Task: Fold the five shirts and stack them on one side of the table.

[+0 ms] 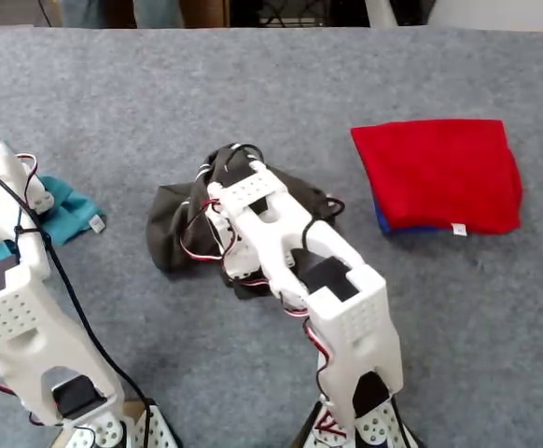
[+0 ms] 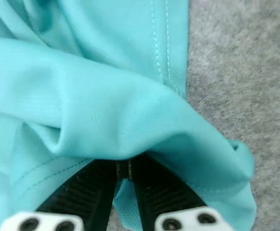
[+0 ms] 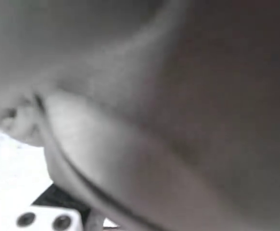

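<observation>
A teal shirt (image 1: 69,211) lies crumpled at the table's left edge, partly under my left arm (image 1: 10,280). In the left wrist view my left gripper (image 2: 125,175) is shut on a fold of the teal shirt (image 2: 106,110), and the cloth drapes over its black fingers (image 2: 82,192). A dark olive shirt (image 1: 169,229) sits bunched in the middle of the table. My right gripper (image 1: 223,177) is sunk into it. Seen from the right wrist, the dark shirt (image 3: 202,96) presses close against the camera. A folded red shirt (image 1: 439,173) lies at the right on a blue shirt (image 1: 383,222).
The grey felt table (image 1: 281,93) has free room along the back and in the front right. The red and blue stack takes up the right side. Both arm bases stand at the front edge.
</observation>
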